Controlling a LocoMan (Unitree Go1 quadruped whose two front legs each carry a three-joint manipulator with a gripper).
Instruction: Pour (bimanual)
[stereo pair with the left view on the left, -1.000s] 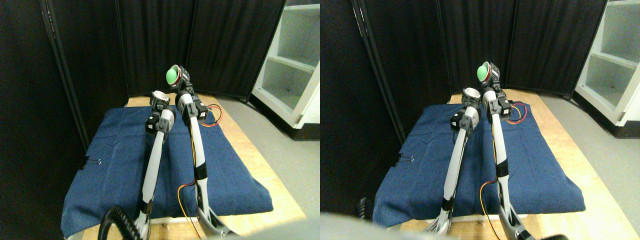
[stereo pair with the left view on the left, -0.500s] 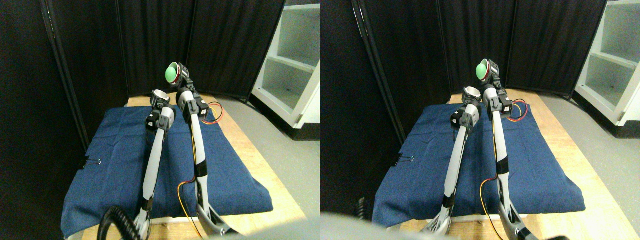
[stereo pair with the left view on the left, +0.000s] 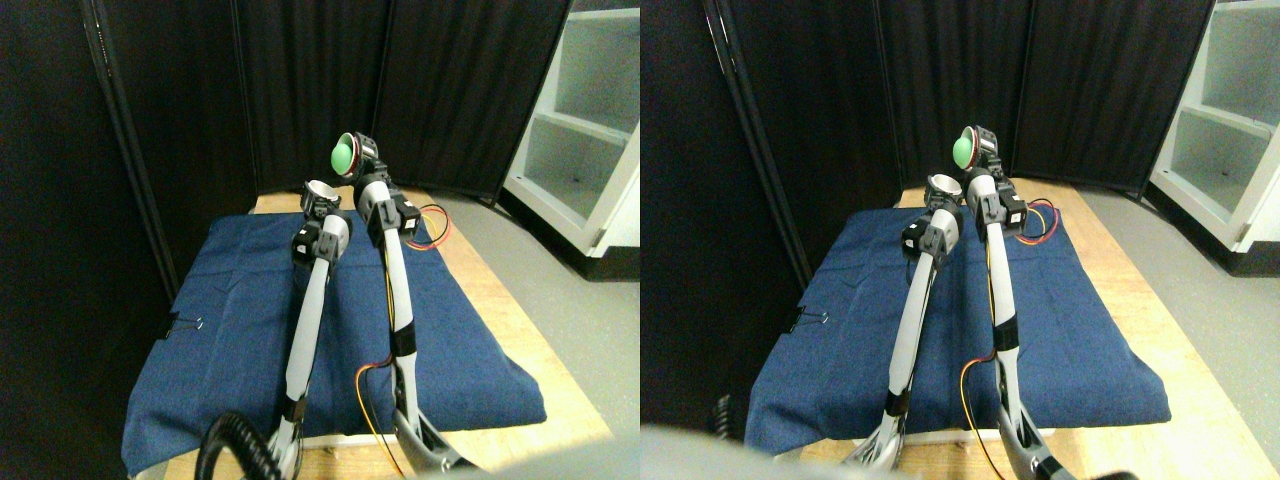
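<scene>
Both task vessels are off the counter (stereo pair with the left view on the left: 470, 260) and in the air near the far edge of the blue cloth (stereo pair with the left view on the left: 230, 330). The red-banded cup (stereo pair with the left view on the left: 344, 156) is carried by the right gripper (stereo pair with the left view on the left: 358, 160), raised and tipped over on its side so that its mouth, with a green item inside, turns toward the robot's left; the red band at its rim sits against the gripper. The white cup (stereo pair with the left view on the left: 320, 189) sits upright in the left gripper (stereo pair with the left view on the left: 318, 205), lower than the red-banded cup and at about 7 o'clock from it, near but not touching. Judgement on handling: both look like small, light, rigid plastic cups, smooth-walled and so likely slippery under a two-jaw pinch; a hold across the side wall near mid-height, as each seems to be held, should resist rotation best while tipping. Contents other than the green item cannot be seen at this size. Each gripper is closed around its cup, the jaws parted only by the cup's own width; finer detail of finger contact is too small to resolve. The red-banded cup's mouth appears to be offset above and to the right of the white cup's opening, so alignment over the receiver looks to be the critical point of the pour.
</scene>
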